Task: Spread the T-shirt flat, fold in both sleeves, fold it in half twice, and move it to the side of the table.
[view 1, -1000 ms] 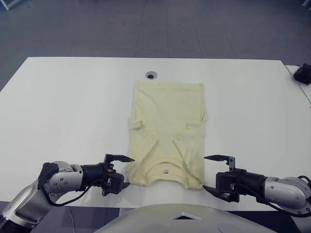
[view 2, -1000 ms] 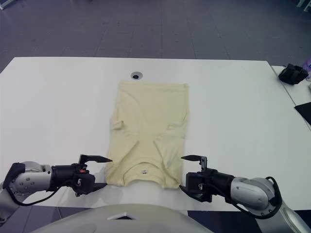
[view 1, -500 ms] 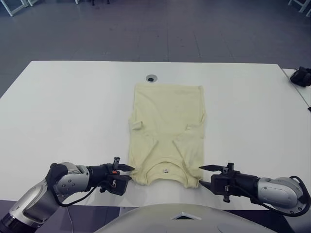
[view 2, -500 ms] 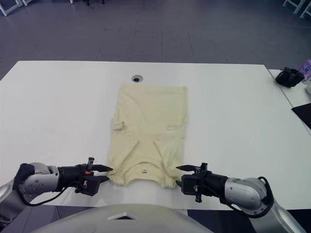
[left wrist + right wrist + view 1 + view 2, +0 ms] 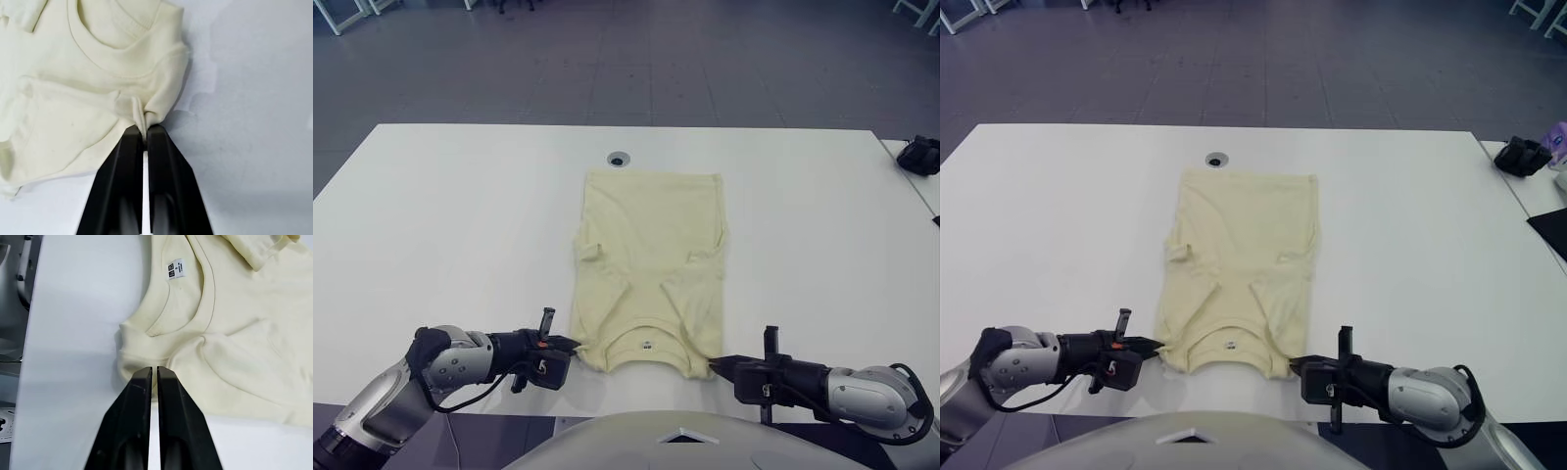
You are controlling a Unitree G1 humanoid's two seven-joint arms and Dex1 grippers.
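The left gripper (image 5: 570,345) clamps the cream T-shirt (image 5: 651,259) at its near corner; the right gripper (image 5: 715,364), fingers together, seemingly nips the other. A cable grommet (image 5: 619,157) sits just beyond its hem.

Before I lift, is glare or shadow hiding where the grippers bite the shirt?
Left wrist view: the left gripper pinches a fold of the shirt in even light, only a soft shadow on the table beside the shoulder. Right wrist view: the right gripper is shut at the shoulder edge, a thin shadow beside the cloth. Head views: no glare on the table.
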